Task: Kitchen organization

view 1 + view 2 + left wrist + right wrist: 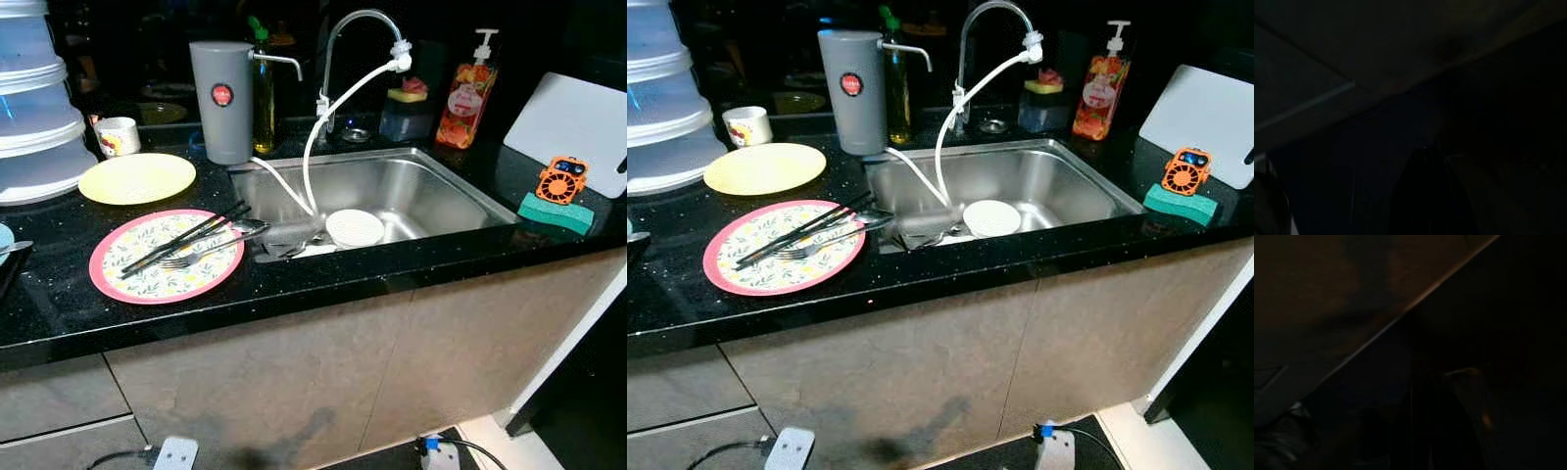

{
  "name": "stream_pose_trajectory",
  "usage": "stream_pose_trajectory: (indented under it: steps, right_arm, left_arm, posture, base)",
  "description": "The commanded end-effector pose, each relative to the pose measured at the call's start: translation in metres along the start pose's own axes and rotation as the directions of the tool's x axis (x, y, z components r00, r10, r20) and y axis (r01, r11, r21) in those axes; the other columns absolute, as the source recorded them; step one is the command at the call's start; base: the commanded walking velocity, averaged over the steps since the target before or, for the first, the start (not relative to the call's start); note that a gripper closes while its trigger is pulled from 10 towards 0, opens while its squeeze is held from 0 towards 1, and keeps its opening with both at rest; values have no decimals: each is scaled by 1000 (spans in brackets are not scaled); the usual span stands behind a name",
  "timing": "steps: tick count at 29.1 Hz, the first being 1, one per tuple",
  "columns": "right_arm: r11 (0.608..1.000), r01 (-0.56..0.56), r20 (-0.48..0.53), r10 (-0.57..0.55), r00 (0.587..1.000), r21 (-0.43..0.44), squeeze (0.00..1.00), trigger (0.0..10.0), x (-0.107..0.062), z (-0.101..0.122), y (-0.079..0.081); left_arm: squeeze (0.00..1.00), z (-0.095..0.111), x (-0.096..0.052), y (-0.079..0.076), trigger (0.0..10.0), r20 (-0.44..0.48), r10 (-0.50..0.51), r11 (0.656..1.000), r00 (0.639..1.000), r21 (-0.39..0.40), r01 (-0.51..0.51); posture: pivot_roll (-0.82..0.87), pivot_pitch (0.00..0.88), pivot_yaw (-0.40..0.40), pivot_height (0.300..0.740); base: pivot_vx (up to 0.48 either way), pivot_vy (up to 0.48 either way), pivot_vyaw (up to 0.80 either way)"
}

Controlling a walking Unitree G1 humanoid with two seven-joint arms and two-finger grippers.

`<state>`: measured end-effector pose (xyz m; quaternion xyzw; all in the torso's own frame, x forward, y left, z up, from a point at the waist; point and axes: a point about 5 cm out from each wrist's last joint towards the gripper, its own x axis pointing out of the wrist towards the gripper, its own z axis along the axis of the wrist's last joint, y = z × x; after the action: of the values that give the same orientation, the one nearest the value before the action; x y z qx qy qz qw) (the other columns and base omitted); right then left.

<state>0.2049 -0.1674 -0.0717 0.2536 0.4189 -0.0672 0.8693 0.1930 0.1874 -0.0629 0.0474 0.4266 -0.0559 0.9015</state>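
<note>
**Black counter and steel sink, seen from the head camera**

A glossy black speckled countertop (59, 294) runs across the scene above beige cabinet fronts (294, 382). Set into it at centre is a stainless steel sink (431, 191) with a curved chrome faucet (353, 29) at its 12 o'clock; a white hose (328, 117) loops from the spout down into the basin. In the basin's near-left part lie a small white round dish (355, 227) and some cutlery (289, 247).

At the sink's 9 o'clock sits a pink-rimmed patterned plate (167, 257) carrying black chopsticks (186, 238) and a fork (201, 255), their ends reaching toward the sink edge. Beyond it, at the plate's 11 o'clock, is a plain yellow plate (137, 178), and behind that a small white mug (118, 135). A grey cylindrical dispenser (222, 98) stands at the sink's 10 o'clock, with a green-capped bottle (263, 88) just beside it. Stacked translucent containers (34, 108) rise at the far left.

At the sink's 1 o'clock stands an orange soap pump bottle (468, 93). At 3 o'clock a white cutting board (573, 127) leans on the dark wall, with an orange gadget (561, 179) resting on a green sponge (555, 212) before it.

Above the floor below are parts of my two arms, white with cables (176, 452).

Both wrist views are very dark; the left gripper (1425, 196) and right gripper (1422, 431) are dim shapes, and I cannot tell whether their fingers are spread or pressed together.
</note>
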Motion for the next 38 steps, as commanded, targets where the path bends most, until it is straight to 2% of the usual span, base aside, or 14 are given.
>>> stream_pose_trajectory:
  steps: [1,3,4,5,8,9,10,12,14,21,27,31,34,38]
  right_arm:
    - [1000,0,-7,1,1000,20,0,10000,0,-6,0]
    - [1000,0,-7,1,1000,20,0,10000,0,-6,0]
    - [1000,7,-22,-7,1000,-1,0,10000,-1,-13,1]
    - [1000,7,-22,-7,1000,-1,0,10000,-1,-13,1]
    - [998,22,-42,-24,999,-58,0,10000,-2,-22,-1]
    - [994,32,-51,-37,998,-104,0,10000,-2,-24,-3]
    - [994,32,-51,-37,998,-104,0,10000,-2,-24,-3]
    - [979,44,-63,-57,996,-201,0,10000,-4,-27,-7]
    - [974,51,-57,-65,996,-222,0,10000,-4,-27,-9]
    - [968,73,-48,-87,995,-242,0,10000,-4,-24,-12]
    - [955,77,-68,-100,993,-285,0,10000,-5,-28,-15]
    - [962,91,-55,-109,993,-258,0,10000,-6,-26,-19]
    - [959,89,-60,-109,992,-269,0,10000,-7,-28,-22]
    - [947,95,-81,-126,989,-306,0,10000,-8,-30,-26]
  left_arm:
    - [0,-6,0,2,10000,-14,-5,1000,1000,12,6]
    - [0,-6,0,2,10000,-14,-5,1000,1000,12,6]
    - [0,-5,0,7,10000,17,-1,1000,1000,3,1]
    - [0,-5,0,7,10000,17,-1,1000,1000,3,1]
    - [0,-6,0,11,10000,33,11,1000,999,-19,-11]
    - [0,-6,0,11,10000,42,18,999,999,-35,-16]
    - [0,-6,0,11,10000,42,18,999,999,-35,-16]
    - [0,-4,0,9,10000,75,32,996,997,-89,-25]
    - [0,-4,1,7,10000,76,34,993,997,-114,-25]
    - [0,-11,3,1,10000,45,29,991,999,-134,-23]
    - [0,-21,1,8,10000,21,67,987,998,-148,-63]
    - [0,-25,0,8,10000,12,62,990,998,-127,-60]
    - [0,-26,0,8,10000,20,78,984,997,-161,-73]
    - [0,-27,0,9,10000,20,79,983,997,-167,-75]
  posture:
    - [82,64,42,740]
    - [82,64,42,740]
    - [84,71,78,740]
    - [84,71,78,740]
    - [84,72,79,740]
    - [80,71,80,740]
    - [80,71,80,740]
    - [64,71,78,740]
    - [59,73,74,740]
    - [42,58,55,740]
    - [27,57,72,740]
    - [22,57,55,740]
    - [27,48,37,740]
    - [20,52,51,740]
  base:
    - [0,0,0]
    - [0,0,0]
    - [0,0,0]
    - [0,0,0]
    - [0,0,0]
    - [0,0,0]
    - [0,0,0]
    - [0,0,0]
    - [0,0,0]
    - [0,0,0]
    - [0,0,0]
    - [0,0,0]
    - [0,0,0]
    - [0,0,0]
